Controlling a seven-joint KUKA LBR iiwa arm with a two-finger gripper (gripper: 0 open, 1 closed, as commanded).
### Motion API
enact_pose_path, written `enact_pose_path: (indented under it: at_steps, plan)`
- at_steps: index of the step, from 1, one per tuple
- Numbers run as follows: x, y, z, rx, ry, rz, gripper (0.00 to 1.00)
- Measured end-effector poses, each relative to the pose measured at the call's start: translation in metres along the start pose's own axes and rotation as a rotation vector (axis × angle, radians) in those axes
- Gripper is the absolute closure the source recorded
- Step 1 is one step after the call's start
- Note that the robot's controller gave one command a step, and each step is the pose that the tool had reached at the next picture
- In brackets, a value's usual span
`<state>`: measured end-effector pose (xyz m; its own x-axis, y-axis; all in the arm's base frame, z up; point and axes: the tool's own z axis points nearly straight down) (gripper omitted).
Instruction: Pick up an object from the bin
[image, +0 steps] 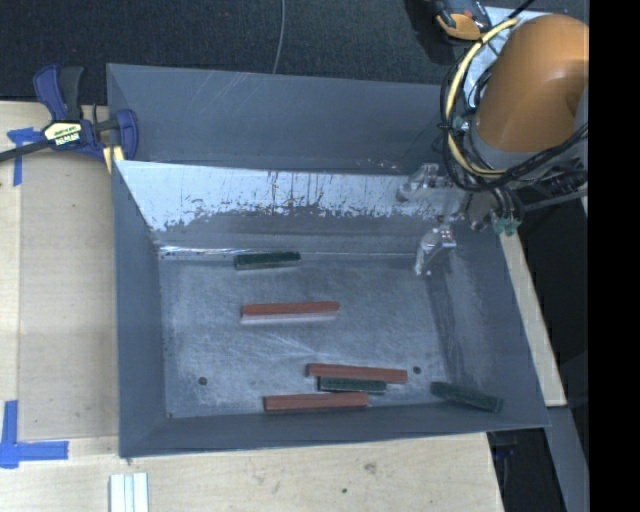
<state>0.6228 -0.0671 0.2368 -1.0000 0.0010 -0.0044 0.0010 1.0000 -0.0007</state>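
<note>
**My pincer at two o'clock, every bar well apart from it**

My pincer (431, 250) hangs low in the grey metal bin (300, 120), at about two o'clock from the floor's middle, close to the far wall and the right-hand slope. I cannot tell how far open it is, nor whether it has hold of anything. My arm's rounded orange cover (530, 80) and looped cables (470, 120) sit above it at the bin's rim.

The floor under my pincer is bare metal. At my pincer's nine o'clock and well apart, the short dark green bar (267, 260) lies flat along the far wall. Near the floor's middle lies the reddish-brown bar with a pale edge (290, 311).

At five o'clock three bars lie close together: the upper reddish-brown bar (357, 373), the slim dark green bar (352, 385) touching its near side, and the lower reddish-brown bar (315, 402) by the near wall. At four o'clock the tilted dark green bar (466, 396) rests at the foot of the right slope.
</note>
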Motion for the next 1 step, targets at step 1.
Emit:
enact_pose_path:
  at_steps: [1]
  plan:
    - [-0.0003, 0.0224, 0.0514, 0.001, -0.006, -0.051, 0.00]
